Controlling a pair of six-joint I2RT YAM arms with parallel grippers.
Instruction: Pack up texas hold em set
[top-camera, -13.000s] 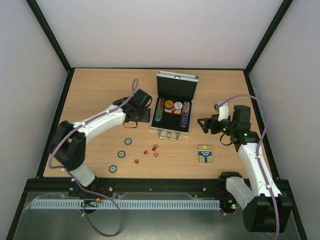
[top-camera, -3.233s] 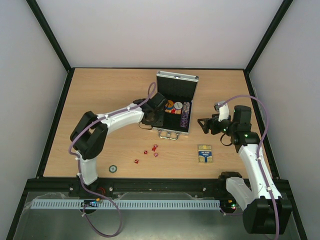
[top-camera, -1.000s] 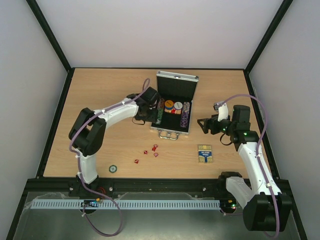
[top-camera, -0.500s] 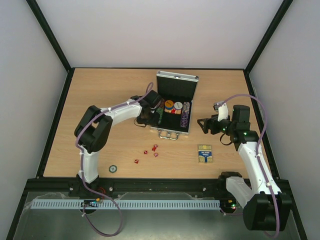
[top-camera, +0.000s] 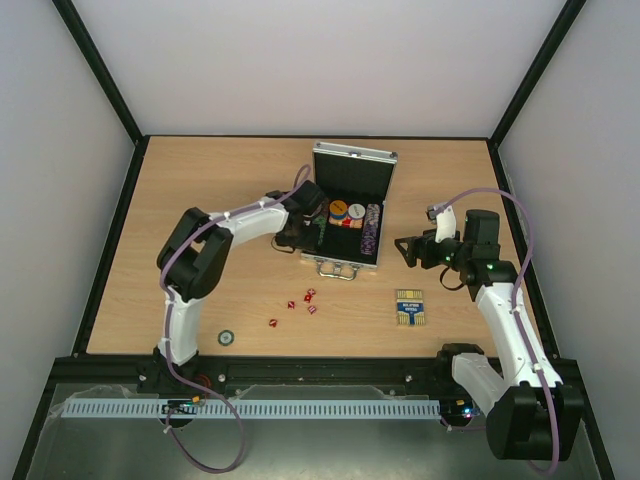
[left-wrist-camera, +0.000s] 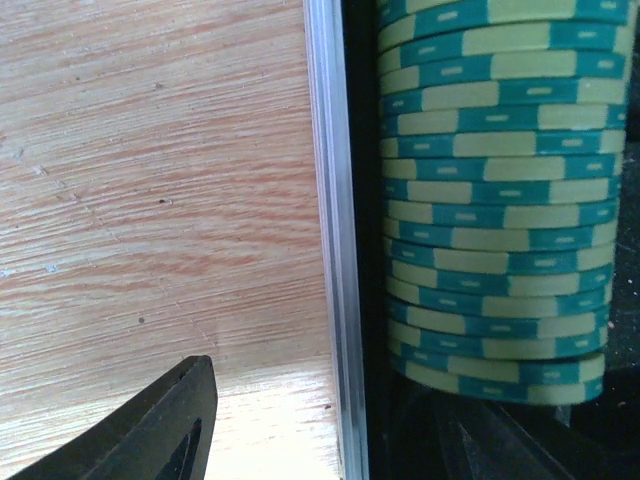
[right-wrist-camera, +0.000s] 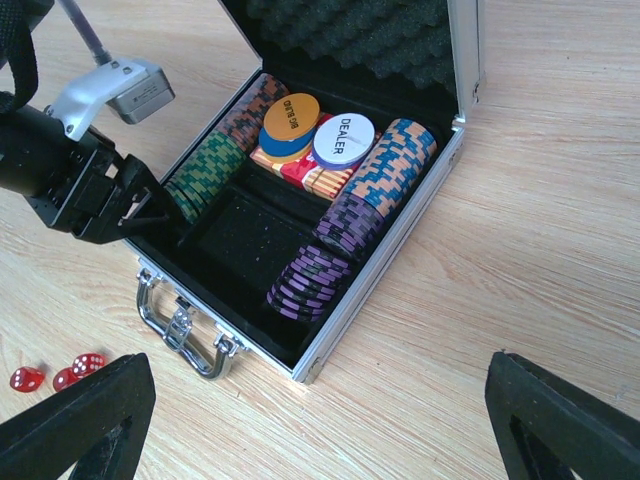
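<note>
My left end effector (left-wrist-camera: 340, 428), spread and empty, sits astride the left wall of the open case (right-wrist-camera: 385, 260) beside the green chips (left-wrist-camera: 500, 200), my right end effector (right-wrist-camera: 310, 420) hangs spread, and I judge the chip-packing step next needs the loose chip (top-camera: 228, 337) fetched from the surface (top-camera: 200, 200).

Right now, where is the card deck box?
Top view: the card deck box lies on the table, right of the red dice and near-right of the open case.

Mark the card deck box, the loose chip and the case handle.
card deck box (top-camera: 410, 307): top external view, centre of top face.
loose chip (top-camera: 228, 338): top external view, centre of top face.
case handle (right-wrist-camera: 183, 324): right wrist view, middle of chrome bar.
</note>
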